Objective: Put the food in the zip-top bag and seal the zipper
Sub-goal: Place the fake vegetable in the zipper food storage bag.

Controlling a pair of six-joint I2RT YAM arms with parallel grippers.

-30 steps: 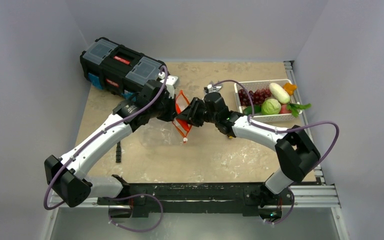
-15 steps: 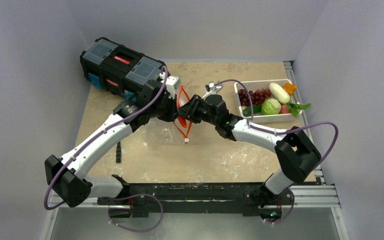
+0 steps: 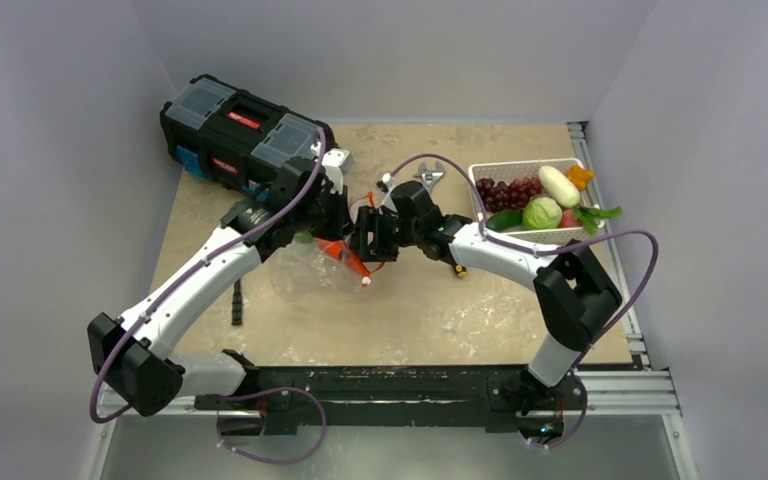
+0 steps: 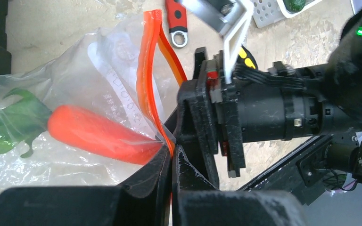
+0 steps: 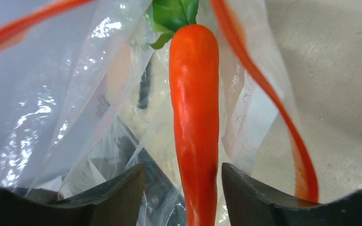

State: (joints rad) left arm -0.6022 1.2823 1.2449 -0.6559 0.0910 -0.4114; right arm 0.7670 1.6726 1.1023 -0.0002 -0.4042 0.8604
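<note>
Zip-top bag, crinkly clear, around smooth carrot

The carrot is smooth, glossy orange plastic. The zip-top bag is thin clear film, crinkled and shiny with glare; its zipper is translucent red-orange plastic. The fingers of the right gripper are matt black, finely grainy plastic. The table looks matt, mottled beige.

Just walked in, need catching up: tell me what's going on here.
The left gripper pinches the zip-top bag by its mouth, holding it open. The right gripper stands open either side of the carrot, which is inside the bag, leaves first. Other food, like the cabbage, sits in the white basket.
</note>
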